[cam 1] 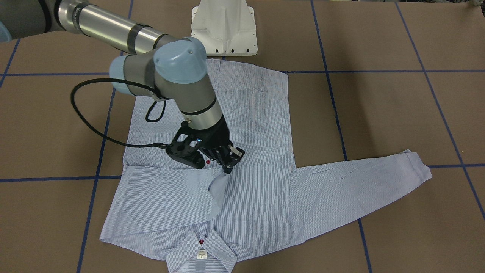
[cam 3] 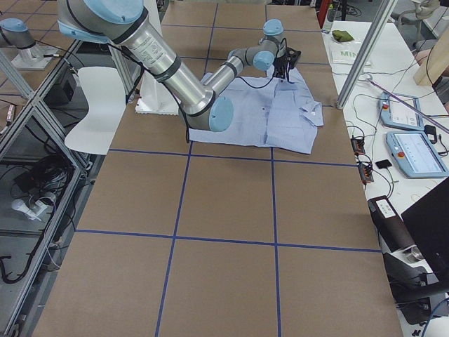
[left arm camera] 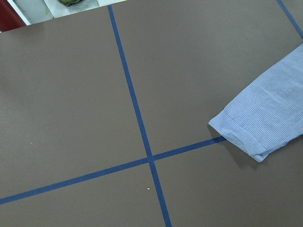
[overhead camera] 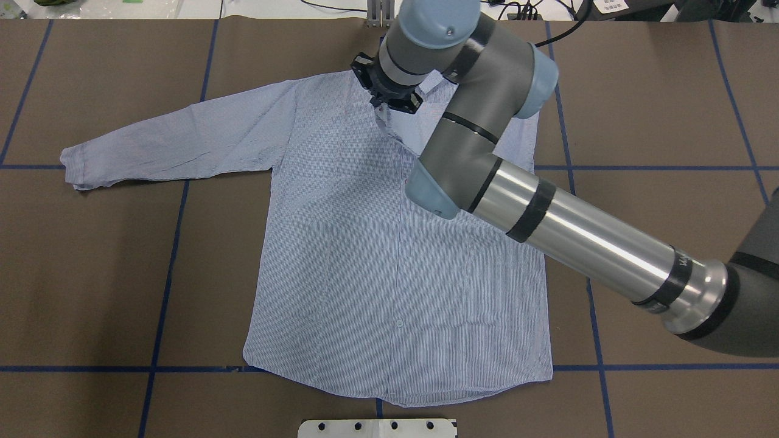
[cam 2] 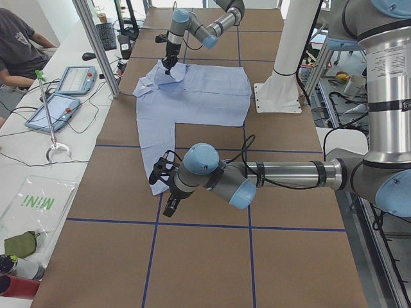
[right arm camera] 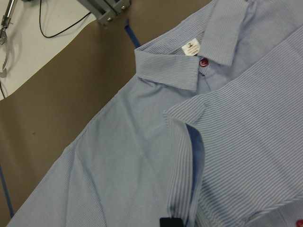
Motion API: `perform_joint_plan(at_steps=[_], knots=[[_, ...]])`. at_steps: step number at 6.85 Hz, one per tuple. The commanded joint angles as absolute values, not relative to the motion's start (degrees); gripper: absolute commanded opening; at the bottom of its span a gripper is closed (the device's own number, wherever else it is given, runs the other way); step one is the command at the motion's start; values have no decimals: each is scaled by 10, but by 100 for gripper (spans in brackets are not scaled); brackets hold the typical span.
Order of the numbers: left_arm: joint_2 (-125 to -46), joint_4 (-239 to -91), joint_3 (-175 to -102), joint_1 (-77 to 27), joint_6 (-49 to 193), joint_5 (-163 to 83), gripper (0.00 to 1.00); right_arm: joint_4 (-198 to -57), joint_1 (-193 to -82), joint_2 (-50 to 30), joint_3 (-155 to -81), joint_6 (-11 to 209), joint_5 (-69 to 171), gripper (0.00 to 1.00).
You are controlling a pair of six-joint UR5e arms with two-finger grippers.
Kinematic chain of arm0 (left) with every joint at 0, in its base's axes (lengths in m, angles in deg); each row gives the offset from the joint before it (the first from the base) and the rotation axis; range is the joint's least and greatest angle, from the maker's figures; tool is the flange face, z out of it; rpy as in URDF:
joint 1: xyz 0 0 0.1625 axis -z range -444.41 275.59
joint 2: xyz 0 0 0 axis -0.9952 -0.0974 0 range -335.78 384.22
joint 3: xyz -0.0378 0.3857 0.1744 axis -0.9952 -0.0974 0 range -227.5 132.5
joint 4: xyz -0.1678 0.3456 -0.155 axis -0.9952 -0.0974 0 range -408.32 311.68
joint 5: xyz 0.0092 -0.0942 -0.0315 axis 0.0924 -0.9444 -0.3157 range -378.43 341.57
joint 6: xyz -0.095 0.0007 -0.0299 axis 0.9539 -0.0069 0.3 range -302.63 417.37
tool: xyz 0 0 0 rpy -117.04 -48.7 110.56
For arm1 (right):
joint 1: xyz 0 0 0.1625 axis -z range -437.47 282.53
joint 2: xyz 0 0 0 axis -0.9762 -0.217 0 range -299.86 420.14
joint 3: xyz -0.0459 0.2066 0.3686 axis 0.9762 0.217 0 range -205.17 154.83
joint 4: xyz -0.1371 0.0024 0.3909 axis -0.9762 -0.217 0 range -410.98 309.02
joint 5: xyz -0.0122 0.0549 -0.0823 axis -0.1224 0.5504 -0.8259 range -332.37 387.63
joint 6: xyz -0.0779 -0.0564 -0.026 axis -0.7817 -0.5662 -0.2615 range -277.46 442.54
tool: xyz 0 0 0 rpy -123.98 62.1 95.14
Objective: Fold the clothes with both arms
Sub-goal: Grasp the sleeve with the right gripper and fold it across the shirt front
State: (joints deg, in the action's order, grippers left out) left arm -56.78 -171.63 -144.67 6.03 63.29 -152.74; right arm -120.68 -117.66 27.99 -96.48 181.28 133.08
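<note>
The light blue striped shirt (cam 1: pixel 257 151) lies front up on the brown table, collar (cam 1: pixel 201 250) away from the robot. One sleeve is folded across the chest. My right gripper (cam 1: pixel 228 167) is over the chest, shut on that sleeve's cuff (cam 1: pixel 216 185), which peaks up to the fingertips (right arm camera: pixel 170 222). The other sleeve (overhead camera: pixel 170 143) lies stretched out flat. My left gripper (cam 2: pixel 170 208) hovers just beyond its cuff (left arm camera: pixel 246 137); it is open. It shows only in the exterior left view.
The white pedestal base (cam 1: pixel 224 28) stands at the shirt's hem side. A black cable (cam 1: pixel 87 117) loops from the right wrist over the table. Blue tape lines (left arm camera: pixel 137 109) cross the table. An operators' bench with tablets (cam 2: pixel 74 80) runs beyond the collar side.
</note>
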Motion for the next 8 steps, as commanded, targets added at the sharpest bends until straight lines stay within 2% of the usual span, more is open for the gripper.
perform_joint_plan(at_steps=[1, 3, 4, 5, 7, 8], knots=[[-567, -1716, -1448, 60, 632, -1527, 100, -1184, -1151, 332, -904, 1822, 1307, 0], [-567, -1716, -1448, 59, 633, -1527, 100, -1180, -1132, 340, -892, 1844, 1260, 0], [-567, -1717, -1447, 59, 633, -1527, 100, -1180, -1132, 340, -887, 1862, 1260, 29], [-568, -1722, -1445, 59, 633, -1527, 100, -1181, -1125, 343, -882, 1864, 1239, 98], [-575, -1753, -1426, 48, 670, -1532, 100, -1182, -1117, 382, -840, 1891, 1223, 100], [-615, -1756, -1389, 15, 726, -1529, 100, -1187, -1118, 381, -858, 1888, 1226, 100]])
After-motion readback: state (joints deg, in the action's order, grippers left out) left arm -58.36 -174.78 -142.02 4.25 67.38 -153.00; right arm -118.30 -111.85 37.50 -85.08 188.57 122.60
